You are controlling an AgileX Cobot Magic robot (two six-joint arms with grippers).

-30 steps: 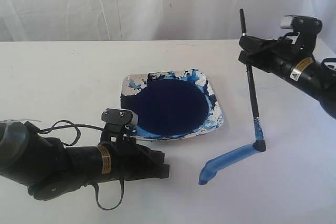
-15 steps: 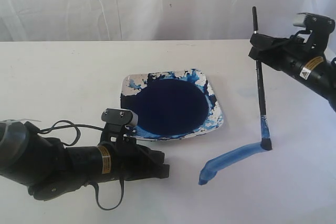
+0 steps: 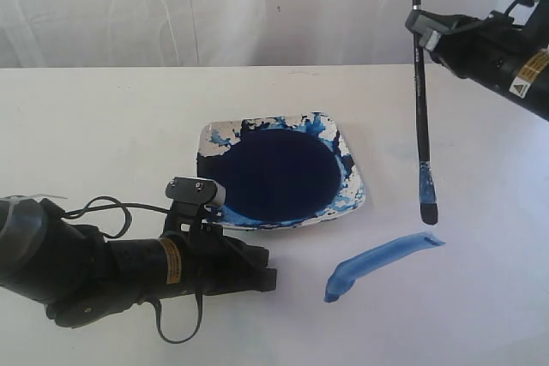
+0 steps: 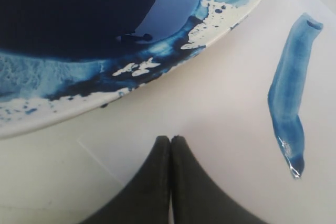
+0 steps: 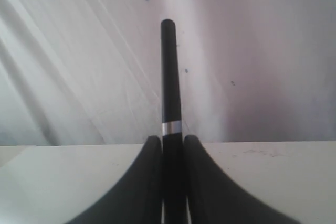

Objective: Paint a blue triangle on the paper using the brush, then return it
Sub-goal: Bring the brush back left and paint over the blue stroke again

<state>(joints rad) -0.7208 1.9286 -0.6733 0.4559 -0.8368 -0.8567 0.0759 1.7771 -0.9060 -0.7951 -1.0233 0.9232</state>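
1. Right gripper point(image 3: 418, 25) pinches the brush point(image 3: 420, 117) high on its handle, upright.
2. Beneath it, bristles hang just clear of the paper point(image 3: 480, 306).
3. One blue stroke point(image 3: 382, 261) laid; two sides and brush return outstanding.
4. Farthest: left gripper point(image 4: 170, 148) pressed together.

The brush point(image 3: 419, 100), thin and black-handled with a blue-stained ferrule and a dark bristle tip, is held nearly upright with its bristles down. It is gripped by the right tool point(image 3: 419, 30), whose fingers are closed on the upper handle beside a silver band, and its tip appears clear of the paper point(image 3: 103, 126). Of the blue triangle point(image 3: 382, 261) only a single broad, uneven mid-blue stroke is seen, laid slantwise on the white sheet. Its paler end lies near the bristles without touching them, and its darker, hooked end lies further left in the exterior view.
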